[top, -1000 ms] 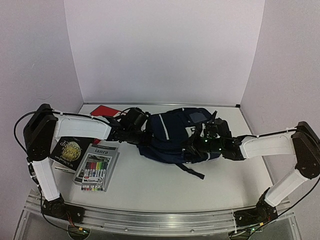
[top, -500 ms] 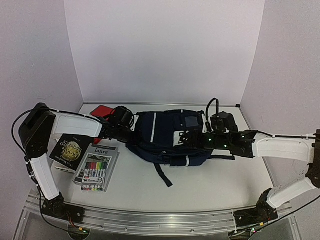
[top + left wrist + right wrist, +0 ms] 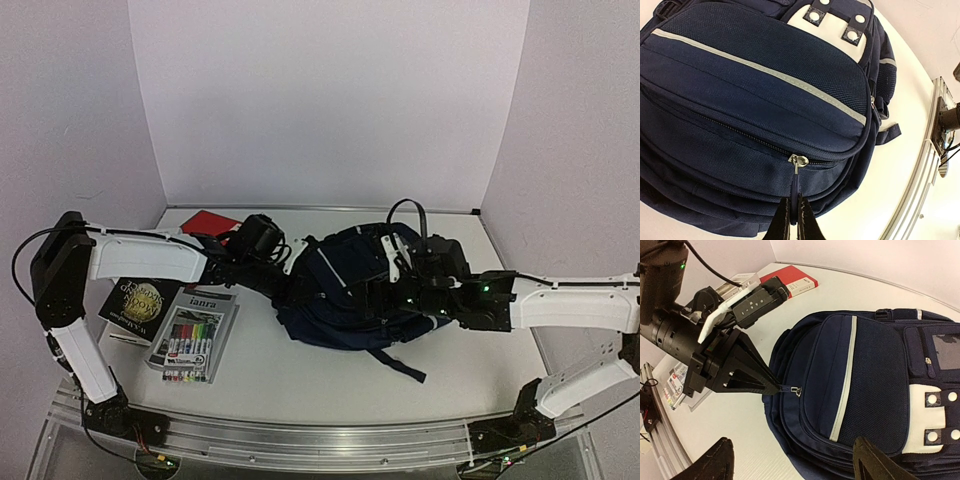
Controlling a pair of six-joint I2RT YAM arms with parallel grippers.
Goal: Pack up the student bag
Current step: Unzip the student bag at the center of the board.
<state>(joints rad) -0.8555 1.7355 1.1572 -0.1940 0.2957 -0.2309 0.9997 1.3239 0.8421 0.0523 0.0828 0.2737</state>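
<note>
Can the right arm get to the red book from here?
Probably not. The red book lies far left, beyond the bag and the left gripper, which is shut on the zipper pull. The open right gripper hovers over the bag.

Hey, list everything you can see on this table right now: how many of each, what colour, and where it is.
student bag: one, navy blue with grey-white stripes, lying mid-table between the arms
zipper pull: one, dark, on the bag's side facing the left arm
red book: one, red, far left corner of the table
dark book: one, black with a gold emblem, left side of the table
marker pack: one, grey box of many-coloured markers, beside the dark book
table: one, white
rail: one, silver, along the near edge
left gripper: one, black, shut on the zipper pull
right gripper: one, black, open over the bag, holding nothing
</note>
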